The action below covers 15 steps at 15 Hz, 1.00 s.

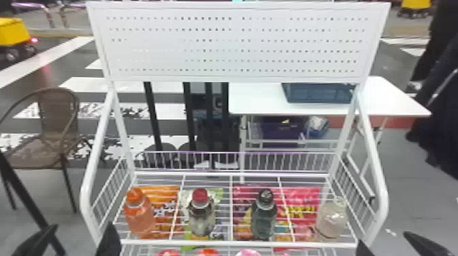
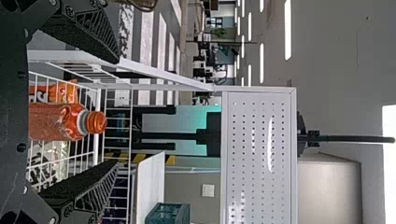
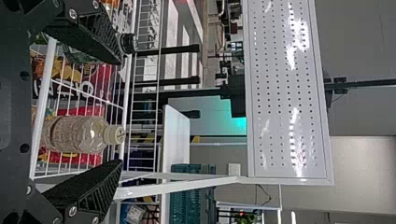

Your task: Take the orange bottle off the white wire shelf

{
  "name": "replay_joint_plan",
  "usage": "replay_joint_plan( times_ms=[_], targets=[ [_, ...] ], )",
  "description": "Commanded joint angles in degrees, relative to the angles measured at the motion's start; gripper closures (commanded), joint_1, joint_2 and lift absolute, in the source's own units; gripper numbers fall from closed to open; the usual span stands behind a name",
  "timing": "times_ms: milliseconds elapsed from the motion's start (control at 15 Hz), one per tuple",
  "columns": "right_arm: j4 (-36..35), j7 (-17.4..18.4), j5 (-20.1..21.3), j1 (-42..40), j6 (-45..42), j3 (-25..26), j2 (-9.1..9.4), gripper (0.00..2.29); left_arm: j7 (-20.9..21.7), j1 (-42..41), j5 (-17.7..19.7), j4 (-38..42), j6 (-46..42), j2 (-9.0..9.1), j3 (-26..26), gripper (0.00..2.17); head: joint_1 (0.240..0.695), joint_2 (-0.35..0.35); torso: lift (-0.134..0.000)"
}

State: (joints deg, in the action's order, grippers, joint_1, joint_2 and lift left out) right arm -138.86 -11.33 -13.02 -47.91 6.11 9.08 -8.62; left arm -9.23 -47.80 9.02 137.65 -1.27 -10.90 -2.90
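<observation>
Head view: on the white wire shelf (image 1: 238, 243) four bottles stood upright in one row, apart from one another. The orange bottle (image 1: 140, 218) was the leftmost; then came one with a red cap (image 1: 201, 214), one dark bottle (image 1: 264, 219) and, at the right end, one pale bottle (image 1: 330, 218). Bright packets lay beneath the wires, one orange packet (image 1: 167, 194) among them. One pegboard panel (image 1: 238, 44) rose above. Behind were one chair (image 1: 56, 112) and one white table (image 1: 255, 98) bearing one bin (image 1: 317, 93). The left gripper (image 1: 82, 226) was near the front left corner, its two fingers spread wide; the right gripper (image 1: 383, 237) was near the front right corner, its two fingers also wide.

Left wrist view: the two fingers of the left gripper (image 2: 117, 112) stood well apart, with one bottle, the orange one, seen across the gap and not gripped.

Right wrist view: the right gripper (image 3: 122, 112) had its two fingers far apart and held nothing. The pale bottle showed across the gap, and one black cap (image 3: 128, 43) appeared beside one fingertip.
</observation>
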Motion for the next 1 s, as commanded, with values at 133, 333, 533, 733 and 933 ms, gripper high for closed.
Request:
replay_joint_plan(
  times_ms=[133, 333, 533, 733, 933],
  targets=[
    [-0.1, 0.0, -0.1, 0.3, 0.0, 0.2, 0.09, 0.15, 0.0, 0.0, -0.7, 0.1, -0.2, 0.09, 0.1, 0.15, 0.499, 0.0, 0.0],
    [0.0, -0.1, -0.3, 0.4, 0.0, 0.3, 0.09, 0.15, 0.1, 0.0, -0.7, 0.1, -0.2, 0.0, 0.2, 0.15, 0.499, 0.0, 0.0],
    [0.0, -0.2, -0.3, 0.6, 0.0, 0.3, 0.27, 0.15, 0.0, 0.0, -0.8, 0.2, -0.4, 0.0, 0.2, 0.15, 0.499, 0.0, 0.0],
    [0.0, -0.4, -0.3, 0.7, 0.0, 0.3, 0.36, 0.15, -0.2, 0.2, -1.8, -0.6, -1.6, 0.0, 1.5, 0.15, 0.499, 0.0, 0.0],
    [0.0, -0.5, -0.3, 0.6, -0.2, 0.1, 0.62, 0.15, -0.6, 1.7, -3.1, -5.0, -6.5, -0.09, 3.7, 0.17, 0.499, 0.0, 0.0]
  ],
)
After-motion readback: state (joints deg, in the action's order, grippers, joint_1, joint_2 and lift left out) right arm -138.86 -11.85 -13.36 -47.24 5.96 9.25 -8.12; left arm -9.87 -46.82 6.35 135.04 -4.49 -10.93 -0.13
